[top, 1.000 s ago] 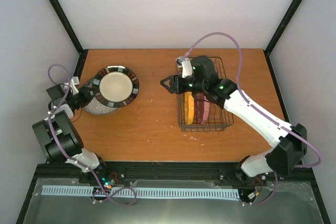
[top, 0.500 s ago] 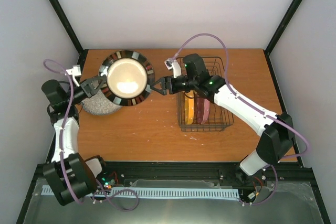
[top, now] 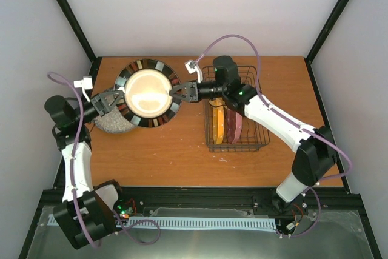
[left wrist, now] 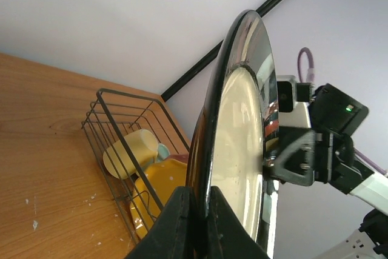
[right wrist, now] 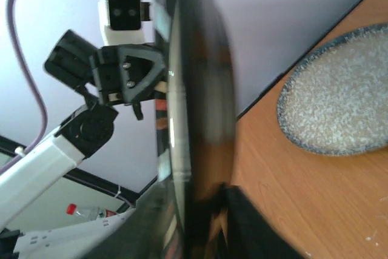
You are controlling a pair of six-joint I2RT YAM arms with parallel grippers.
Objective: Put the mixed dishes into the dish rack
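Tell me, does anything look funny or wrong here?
Nothing is spilled or broken. One odd sight: the dark-rimmed plate hangs in the air above the table, jaws of the left arm clamping one rim, jaws of the right arm around the opposite rim.

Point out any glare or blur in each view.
Top external: glare washes out the centre of the glossy black-rimmed cream plate. Left wrist: bright streaks run down its face. Right wrist: its rim is a dark blur close to the lens, the grey speckled plate clearer.
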